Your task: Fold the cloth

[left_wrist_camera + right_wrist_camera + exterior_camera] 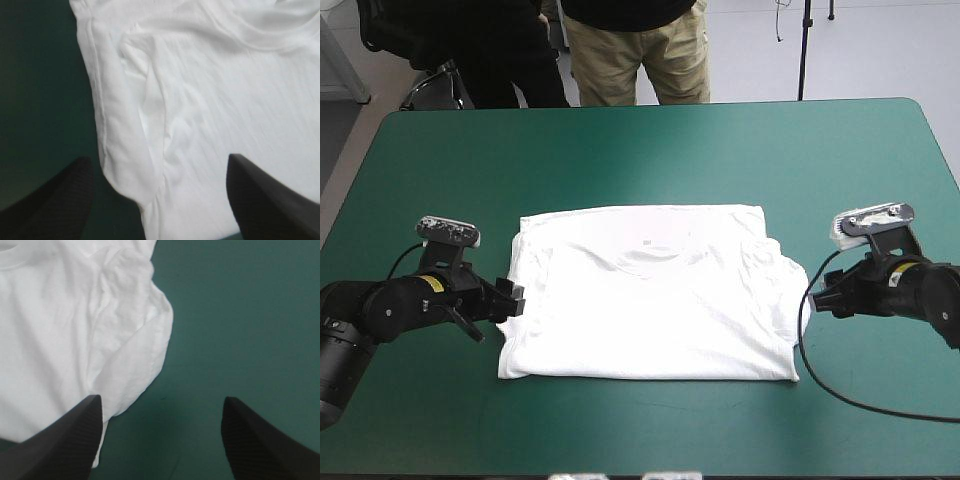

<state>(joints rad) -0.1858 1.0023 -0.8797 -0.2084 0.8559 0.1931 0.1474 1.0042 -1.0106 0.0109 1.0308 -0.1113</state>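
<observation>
Starting at the near side, there's a band of bare teal-green cover (650, 430). Then comes the T-shirt (650, 320), spread flat on the middle of the table (420, 150), with its near hem (650, 377) running straight from left to right. It lies front up, squared off into a broad white rectangle.

Over on the left, the left gripper (510, 298) hovers at the shirt's left edge, beside its near half, pointing in at the cloth. Its wrist view shows the black fingers (55, 200) standing wide apart and holding nothing. One is over bare cover, the other is over white cloth, and the shirt's left edge runs between them. They do not touch the fabric.

On the right, the right gripper (817, 300) sits just beside the shirt's right edge. Its fingers (265, 440) are spread and empty too, one over the shirt's border and the other over bare cover.

Moving farther, the left sleeve (142, 100) is tucked in onto the body. The right sleeve (135, 335) is rumpled and bulges a little past the shirt's right side. Beyond those, the collar (655, 262) curves toward the far side, with a small label (647, 243) just past it. The shirt's far edge lies straight, well short of the table's far edge, with open cover between the two.
</observation>
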